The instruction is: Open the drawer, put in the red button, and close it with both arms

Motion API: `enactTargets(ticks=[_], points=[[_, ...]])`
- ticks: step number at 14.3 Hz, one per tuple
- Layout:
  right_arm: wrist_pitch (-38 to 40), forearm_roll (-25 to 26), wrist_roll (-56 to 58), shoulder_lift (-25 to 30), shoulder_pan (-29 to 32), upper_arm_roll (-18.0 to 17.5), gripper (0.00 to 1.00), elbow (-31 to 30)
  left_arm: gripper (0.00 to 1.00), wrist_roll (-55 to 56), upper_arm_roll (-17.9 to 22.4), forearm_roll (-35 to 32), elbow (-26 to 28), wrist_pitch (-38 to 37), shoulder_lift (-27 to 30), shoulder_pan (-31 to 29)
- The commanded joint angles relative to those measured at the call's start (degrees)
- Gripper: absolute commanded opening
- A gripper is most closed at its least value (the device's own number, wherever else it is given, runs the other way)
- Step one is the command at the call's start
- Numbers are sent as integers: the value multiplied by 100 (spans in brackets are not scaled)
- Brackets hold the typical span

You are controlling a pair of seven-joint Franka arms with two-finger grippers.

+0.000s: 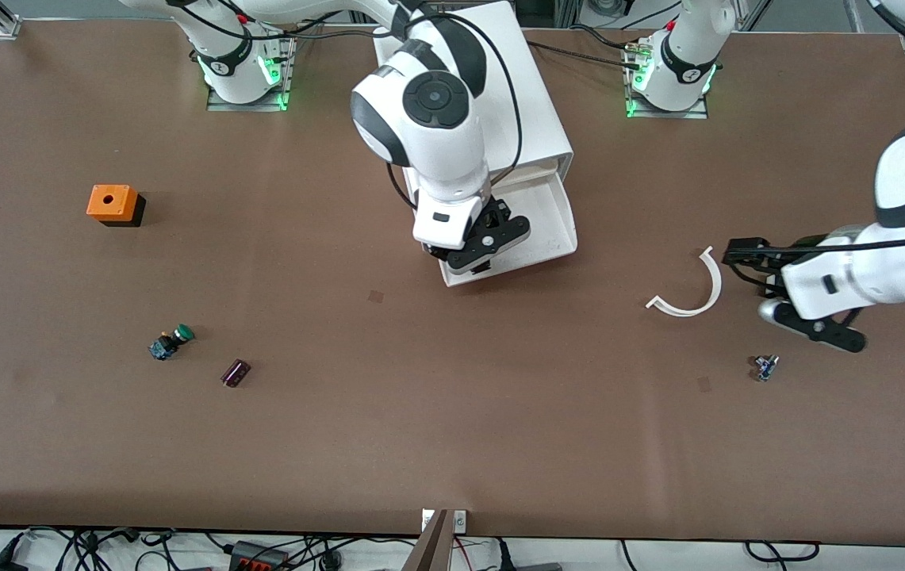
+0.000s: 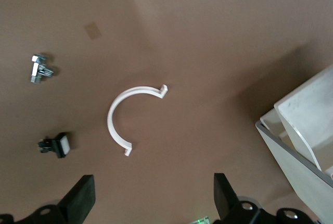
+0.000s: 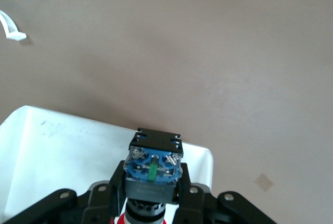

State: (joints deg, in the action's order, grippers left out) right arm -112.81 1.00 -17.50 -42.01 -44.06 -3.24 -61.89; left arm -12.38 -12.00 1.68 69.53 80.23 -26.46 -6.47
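brown matte tabletop carries everything. right gripper point(image 3: 151, 195), over the pulled-out drawer point(image 1: 551, 226), is clenched on the one red button point(image 3: 152, 169), its black-and-blue body showing. drawer is smooth white plastic, shallow, jutting from one boxy cabinet point(image 1: 500, 87). left gripper point(image 2: 151, 203), fingers spread apart, hangs over one curved white clip point(image 1: 694, 289). one green-capped switch point(image 1: 170, 342), one orange cube point(image 1: 113, 205).

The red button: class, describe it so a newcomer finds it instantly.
Start at the white cabinet and its pulled-out drawer. Over that drawer hangs the right gripper, its jaws shut on the red button. Unlike the green-capped switch lying on the table, it is held in the air.
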Motion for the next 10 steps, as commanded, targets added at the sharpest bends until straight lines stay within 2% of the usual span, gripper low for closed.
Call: enactTargets(ticks=[1, 8, 10], points=[[-83, -21, -244, -343, -208, 8, 0, 239, 100, 69, -31, -150, -300, 80, -166, -91], [-40, -82, -271, -642, -332, -19, 0, 230, 100, 175, -31, -168, -300, 80, -166, -65], [66, -301, -289, -625, -349, -19, 0, 230, 100, 192, -31, -168, -308, 80, -166, -56]])
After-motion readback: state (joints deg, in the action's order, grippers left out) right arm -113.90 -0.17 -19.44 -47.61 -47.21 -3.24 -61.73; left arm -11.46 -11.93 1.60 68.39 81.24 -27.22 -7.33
